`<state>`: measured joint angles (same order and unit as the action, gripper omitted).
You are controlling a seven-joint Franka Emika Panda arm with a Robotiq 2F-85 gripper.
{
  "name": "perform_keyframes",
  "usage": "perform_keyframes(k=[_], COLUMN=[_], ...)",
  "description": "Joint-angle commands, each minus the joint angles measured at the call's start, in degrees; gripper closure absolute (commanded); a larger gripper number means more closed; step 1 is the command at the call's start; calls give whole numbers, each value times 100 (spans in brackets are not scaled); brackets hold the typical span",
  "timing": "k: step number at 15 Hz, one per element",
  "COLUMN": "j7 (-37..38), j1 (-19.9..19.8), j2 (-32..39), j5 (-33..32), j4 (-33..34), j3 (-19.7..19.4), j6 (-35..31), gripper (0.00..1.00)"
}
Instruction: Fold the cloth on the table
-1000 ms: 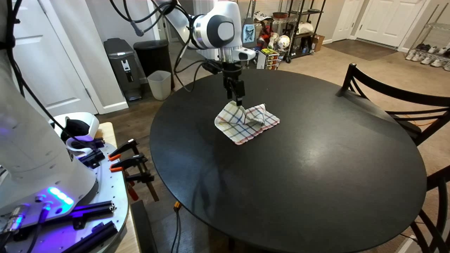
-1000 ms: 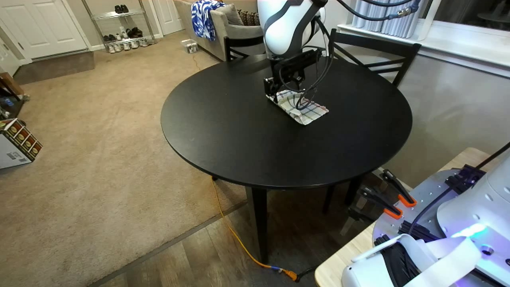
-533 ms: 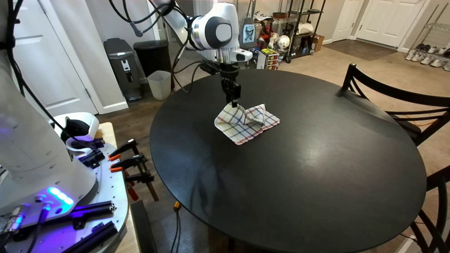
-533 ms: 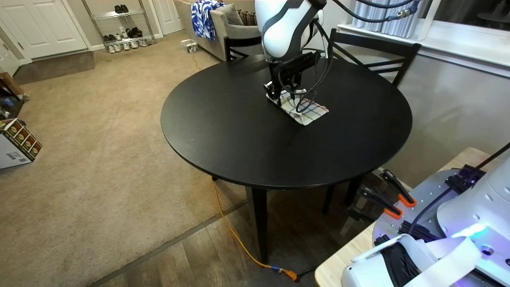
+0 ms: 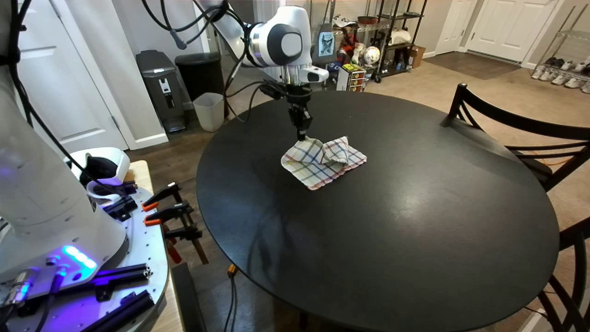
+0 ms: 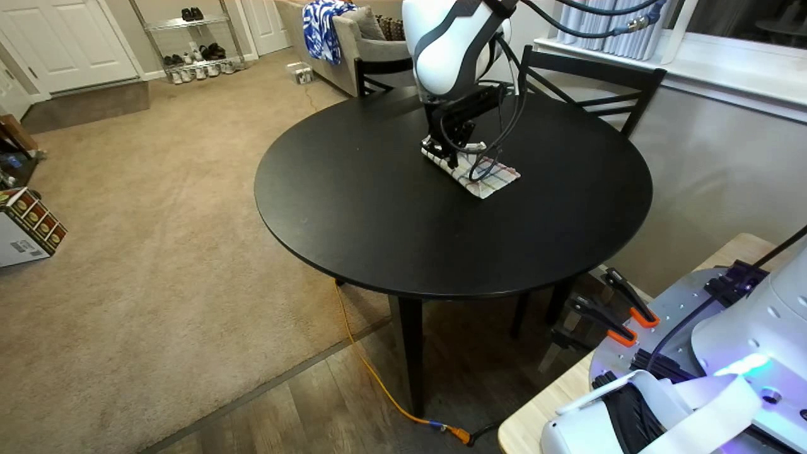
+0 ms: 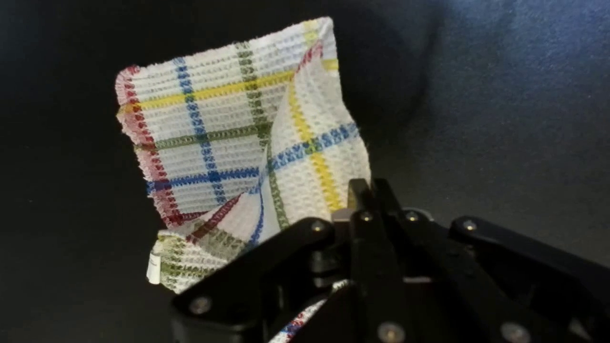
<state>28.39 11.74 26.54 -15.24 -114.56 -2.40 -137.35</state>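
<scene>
With its jaws nearly together, the pincer (image 7: 371, 185) grips one edge of the creased cloth (image 7: 233, 112) on the worktop (image 5: 392, 240).

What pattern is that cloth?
White cloth with blue, green, yellow and red plaid, best in the wrist view.

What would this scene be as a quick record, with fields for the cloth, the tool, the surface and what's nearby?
Item: plaid waffle-weave dish towel, white with blue, green, yellow and red stripes
Item state: rumpled, with raised folds; folding looks unfinished
Tool: Robotiq gripper, jaws nearly together at the towel's edge
Hold: fabric is pinched at the edge
Surface: round black table
Nearby: black chair by the table; white VR headset by the robot base
</scene>
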Motion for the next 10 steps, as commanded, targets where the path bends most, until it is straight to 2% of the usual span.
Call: perform_keyframes(k=[1, 10], j7=[-30, 635], j1=[56, 454], j2=[-86, -95], j5=[14, -707], j4=[-101, -63], j3=[-65, -493], j6=[38, 242], gripper=[100, 100])
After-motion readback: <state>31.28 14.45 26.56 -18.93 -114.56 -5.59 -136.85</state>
